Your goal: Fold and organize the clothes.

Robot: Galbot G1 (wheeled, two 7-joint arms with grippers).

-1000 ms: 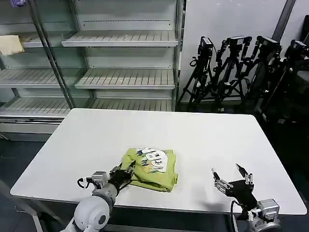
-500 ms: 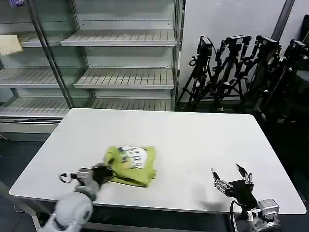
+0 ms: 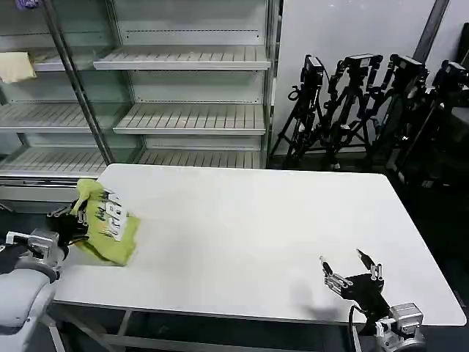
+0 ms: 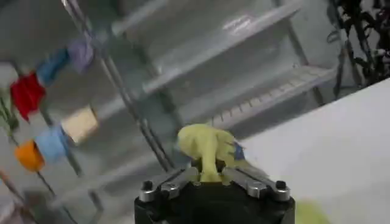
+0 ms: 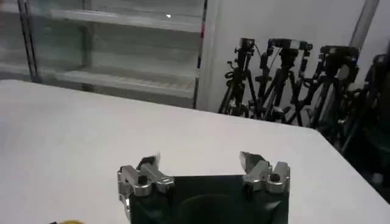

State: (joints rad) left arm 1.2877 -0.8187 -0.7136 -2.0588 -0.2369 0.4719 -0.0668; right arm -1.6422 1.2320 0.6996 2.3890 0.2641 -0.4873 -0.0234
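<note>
- Right gripper (image 3: pixel 350 269) sits at about 5 o'clock in the head view, low over the near right part of the white table (image 3: pixel 249 220), fingers spread wide with nothing between them; parked.
- Right wrist view shows the same: right gripper (image 5: pixel 201 171) with both fingers well apart, bare table (image 5: pixel 73 134) ahead of it.
- Left gripper (image 3: pixel 69 224) is at about 8 o'clock in the head view, at the table's left edge, clamped on the lime yellow-green T-shirt (image 3: pixel 106 220).
- T-shirt is bunched and folded, white printed graphic (image 3: pixel 110 211) facing up. It hangs from the gripper over the left edge of the table; probably lifted rather than lying flat, hard to be sure from this angle.
- Left wrist view: left gripper (image 4: pixel 212 176) with fingers pinched tight around a wad of the T-shirt (image 4: pixel 204 145), cloth sticking up between them.
- Further back, at 11 to 12 o'clock, an open shelving unit (image 3: pixel 183 59) with bare white shelves.
- A pale cream-yellow cloth (image 3: pixel 15 67) lies on a far-left shelf at about 10 o'clock.
- At 1 to 2 o'clock behind the table, a cluster of black tripods (image 3: pixel 366 110) against the wall.
</note>
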